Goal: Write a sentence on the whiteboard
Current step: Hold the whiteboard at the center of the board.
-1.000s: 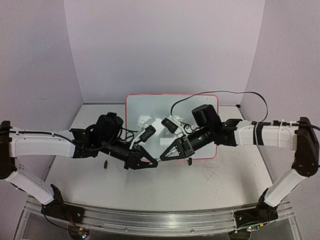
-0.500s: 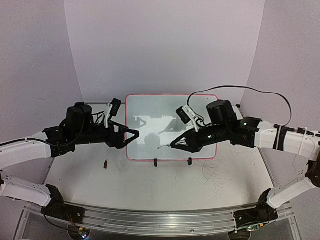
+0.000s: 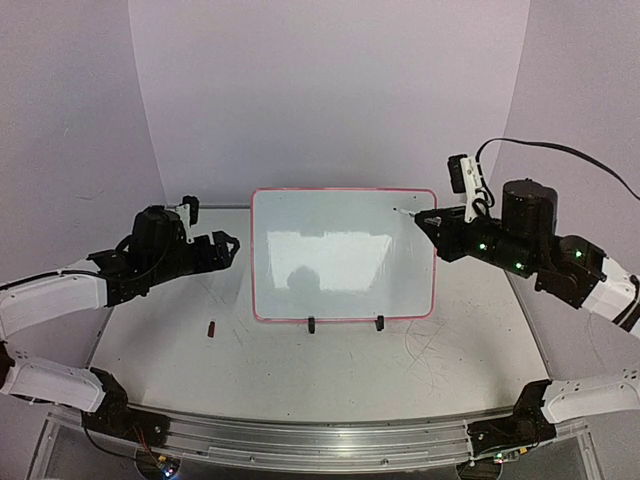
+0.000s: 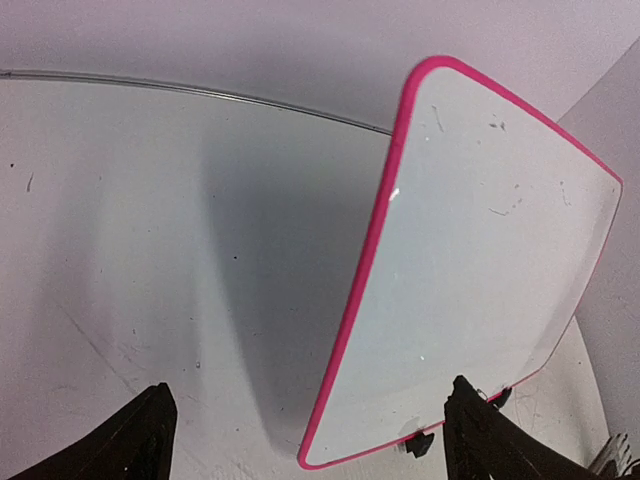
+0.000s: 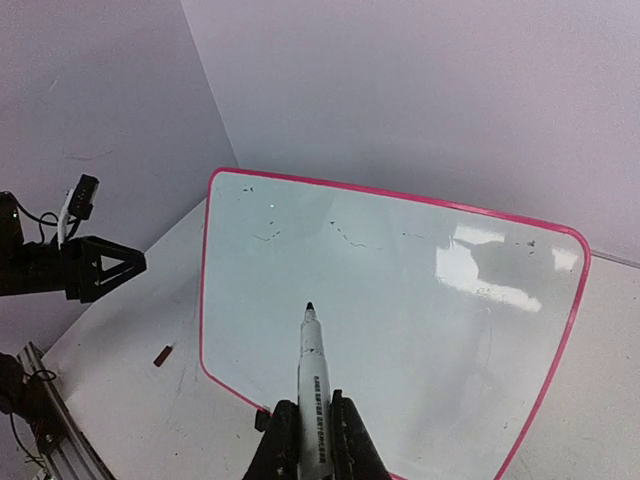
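Note:
The whiteboard [image 3: 345, 262], glossy white in a pink frame, stands tilted on two black clip feet at the table's middle. It carries no line of words, only faint specks. My right gripper [image 3: 440, 222] hovers by the board's upper right corner, shut on a white marker [image 5: 308, 365]. The marker's black tip points at the board face and is apart from it in the right wrist view. My left gripper [image 3: 226, 244] is open and holds nothing, left of the board. In the left wrist view the board's left edge [image 4: 368, 270] runs between the wide-spread fingers [image 4: 150, 425].
A small dark red piece [image 3: 212, 327] lies on the scratched tabletop [image 3: 330, 370] left of the board's feet. A black cable [image 3: 560, 150] loops above the right arm. Purple walls close the back and sides. A metal rail [image 3: 300, 445] runs along the near edge.
Both arms have pulled back from in front of the board. The left gripper opened and drew away to the left. The right arm rose with the marker to the board's upper right.

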You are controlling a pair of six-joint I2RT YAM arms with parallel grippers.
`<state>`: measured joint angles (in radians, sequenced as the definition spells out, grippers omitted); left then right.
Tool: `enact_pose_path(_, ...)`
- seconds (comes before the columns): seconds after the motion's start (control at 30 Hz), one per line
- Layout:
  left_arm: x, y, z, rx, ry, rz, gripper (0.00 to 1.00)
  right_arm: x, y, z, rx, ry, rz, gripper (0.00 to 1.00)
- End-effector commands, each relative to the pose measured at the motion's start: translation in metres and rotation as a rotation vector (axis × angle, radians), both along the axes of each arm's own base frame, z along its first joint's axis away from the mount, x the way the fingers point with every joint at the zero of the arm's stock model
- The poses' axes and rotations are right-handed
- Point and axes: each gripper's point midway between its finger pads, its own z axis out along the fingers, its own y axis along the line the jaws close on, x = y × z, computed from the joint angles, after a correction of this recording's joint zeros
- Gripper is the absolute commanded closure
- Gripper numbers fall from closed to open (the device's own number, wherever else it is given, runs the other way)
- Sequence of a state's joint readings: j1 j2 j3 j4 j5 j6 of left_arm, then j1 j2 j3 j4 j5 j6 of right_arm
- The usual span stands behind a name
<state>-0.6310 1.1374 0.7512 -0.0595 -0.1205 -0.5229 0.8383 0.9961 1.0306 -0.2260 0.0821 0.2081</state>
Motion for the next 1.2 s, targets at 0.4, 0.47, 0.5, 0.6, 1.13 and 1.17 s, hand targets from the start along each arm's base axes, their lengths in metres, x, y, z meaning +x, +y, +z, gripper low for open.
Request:
enact_pose_path(0.4, 0.027, 0.024, -0.012, -0.229, 0.057, -0.023, 0.01, 0.016, 0.035, 0.008, 0.002, 0.032, 0.030, 1.00)
enact_pose_path(0.47, 0.028, 0.024, -0.016, -0.226, 0.062, -0.020, 0.01, 0.016, 0.043, 0.010, 0.017, 0.031, 0.052, 1.00)
enact_pose_path(0.5, 0.030, 0.024, -0.018, -0.222, 0.066, -0.020, 0.01, 0.016, 0.047, 0.012, 0.029, 0.027, 0.060, 1.00)
enact_pose_path(0.6, 0.031, 0.022, -0.023, -0.211, 0.075, -0.031, 0.02, 0.019, 0.060, 0.012, 0.035, 0.031, 0.075, 1.00)
enact_pose_path(1.13, 0.037, 0.002, -0.027, -0.290, 0.083, -0.218, 0.01, 0.041, 0.122, -0.004, -0.058, 0.069, 0.034, 1.00)
enact_pose_path(1.17, 0.039, 0.004, -0.026, -0.314, 0.079, -0.229, 0.01, 0.040, 0.127, -0.004, -0.065, 0.064, 0.030, 1.00)
